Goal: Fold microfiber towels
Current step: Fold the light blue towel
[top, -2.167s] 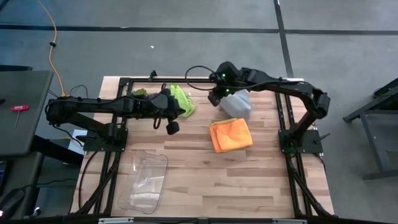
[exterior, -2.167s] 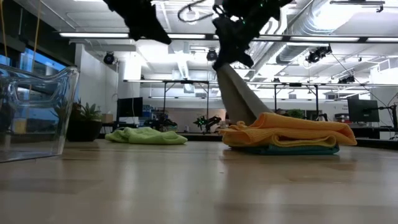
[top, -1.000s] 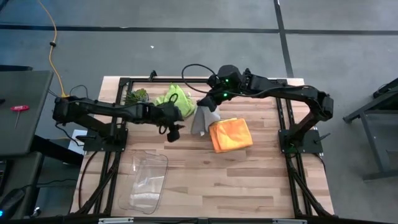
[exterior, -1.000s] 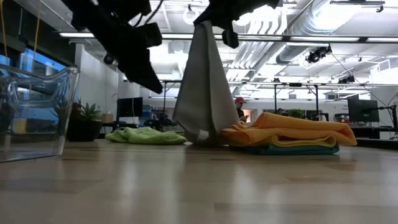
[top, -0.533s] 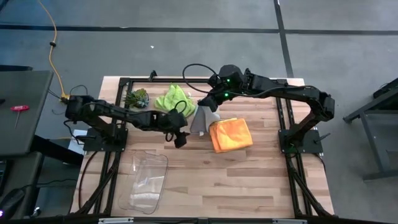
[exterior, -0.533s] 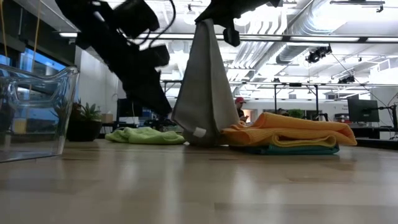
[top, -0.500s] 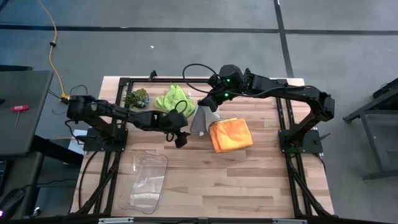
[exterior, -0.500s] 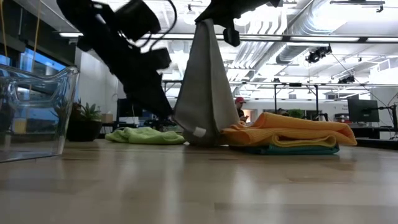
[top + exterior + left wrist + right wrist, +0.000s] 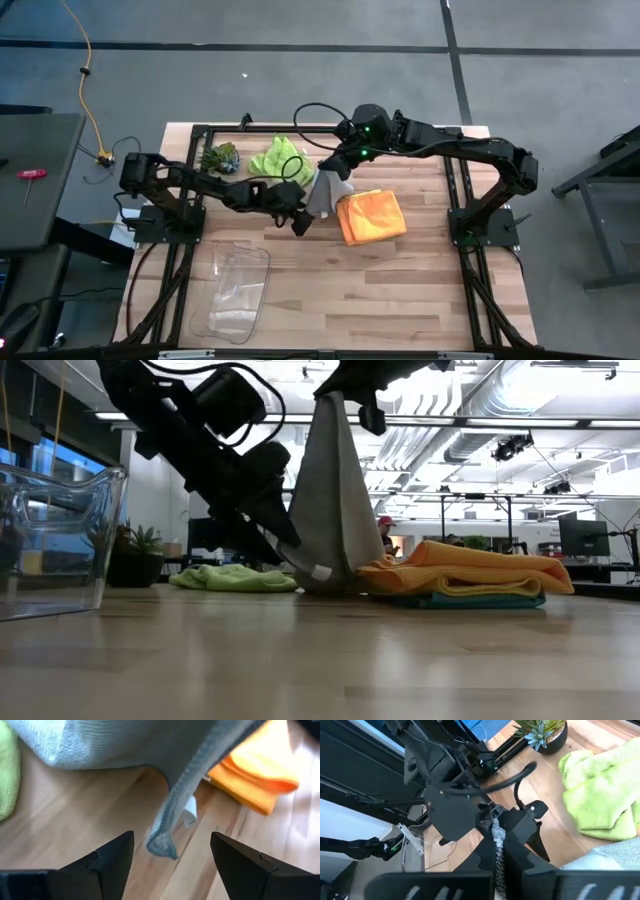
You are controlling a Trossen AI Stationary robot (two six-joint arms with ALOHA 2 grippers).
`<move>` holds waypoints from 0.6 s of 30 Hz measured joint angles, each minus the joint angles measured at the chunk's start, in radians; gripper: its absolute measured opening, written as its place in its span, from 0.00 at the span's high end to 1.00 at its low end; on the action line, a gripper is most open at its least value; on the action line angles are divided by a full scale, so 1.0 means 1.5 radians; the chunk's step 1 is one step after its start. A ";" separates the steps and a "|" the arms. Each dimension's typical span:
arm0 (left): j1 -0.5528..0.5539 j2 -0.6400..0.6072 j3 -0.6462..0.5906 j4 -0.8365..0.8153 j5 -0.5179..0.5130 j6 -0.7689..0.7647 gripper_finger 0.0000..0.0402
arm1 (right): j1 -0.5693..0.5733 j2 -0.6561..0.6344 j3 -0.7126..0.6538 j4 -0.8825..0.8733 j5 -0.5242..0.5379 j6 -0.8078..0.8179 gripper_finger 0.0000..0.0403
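A grey towel (image 9: 330,500) hangs from my right gripper (image 9: 345,395), which is shut on its top, high over the table's middle. Its lower end (image 9: 318,205) rests on the wood against a folded orange towel (image 9: 370,215). The orange towel lies on a teal one (image 9: 470,600). My left gripper (image 9: 300,222) is open and low by the grey towel's bottom corner (image 9: 162,845). One finger stands on each side of that corner without touching it. A crumpled lime green towel (image 9: 278,158) lies at the far left. My right gripper pinches the grey towel's top corner (image 9: 498,839) between its two fingers, coming from above and slanting down toward the table's left. The cloth is bunched there; one layer or several, I cannot tell. The towel hangs spread below the fingers with its bottom edge (image 9: 325,582) on the table.
A clear plastic bin (image 9: 235,290) lies near the front left. A small spiky plant (image 9: 220,157) stands at the far left beside the lime green towel. Bare wood stretches along the table's near half, right of the bin.
My left gripper has gone toward the table's right edge and down, rolling as it went, and now stands at the grey towel's bottom corner. The grey towel has kept hanging but has moved up and toward the table's left.
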 joint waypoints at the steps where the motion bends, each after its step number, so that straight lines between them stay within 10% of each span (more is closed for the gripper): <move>1: 0.005 0.000 0.000 0.001 0.006 -0.017 0.37 | 0.000 0.000 0.000 0.000 0.000 -0.002 1.00; 18: 0.033 0.001 0.000 -0.041 0.106 -0.150 0.37 | 0.000 0.000 0.000 0.000 0.000 -0.013 1.00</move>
